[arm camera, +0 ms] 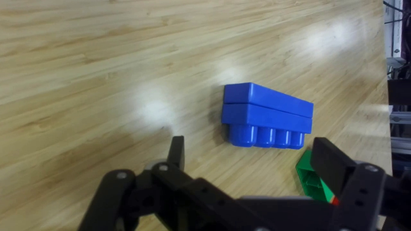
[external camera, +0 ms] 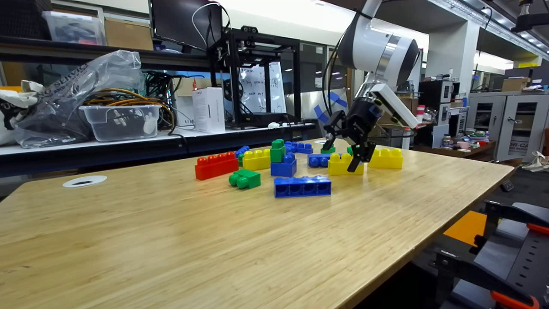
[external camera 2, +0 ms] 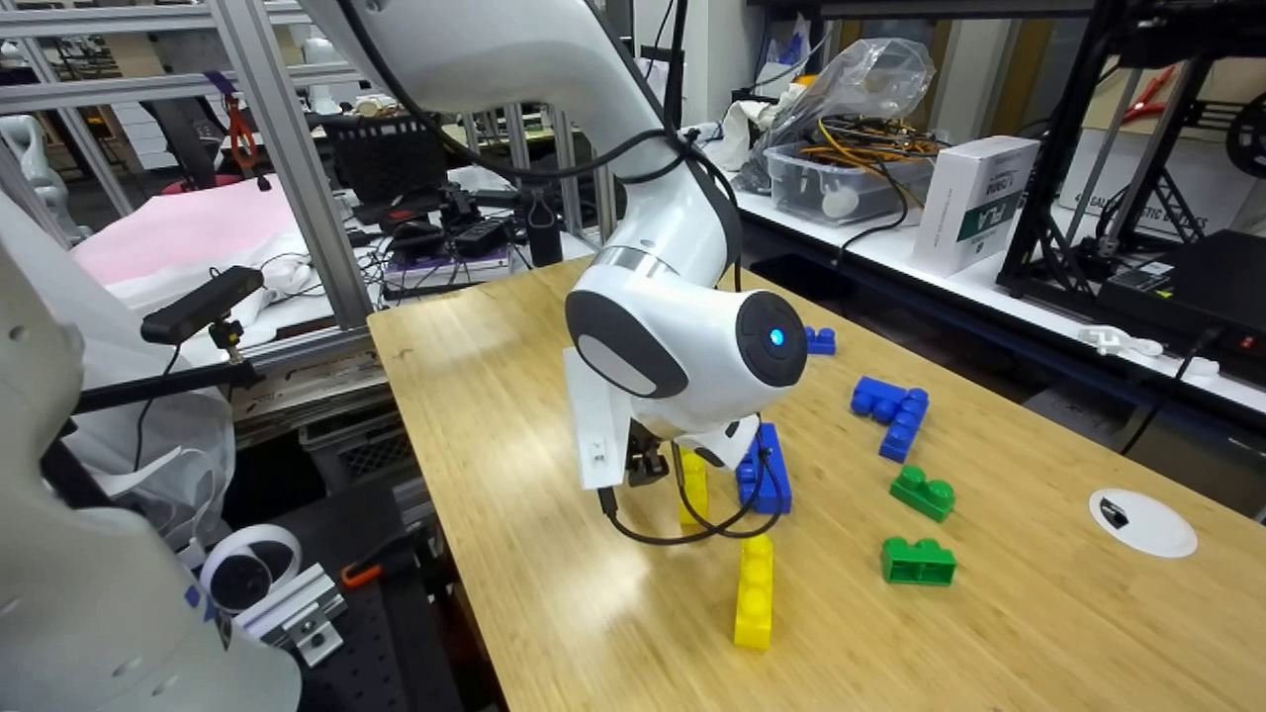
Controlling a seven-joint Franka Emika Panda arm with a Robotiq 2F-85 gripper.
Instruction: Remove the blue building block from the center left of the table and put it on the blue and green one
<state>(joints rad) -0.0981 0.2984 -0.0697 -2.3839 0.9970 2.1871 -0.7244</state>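
Over the table [external camera: 180,231], my end effector [arm camera: 249,139] stands spread, holding nothing; the blue block [arm camera: 273,110] lies there on its side, apart. I expect light, stiff, slick plastic: I'd pinch mid-length, across hollow underside [external camera: 303,189] and studs [arm camera: 265,137].

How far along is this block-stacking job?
Done: no step that shows; the blue building block lies on its side on the table. In hand: nothing; the gripper is open. Left: grasp, lift and set it on the blue and green stack, standing apart.
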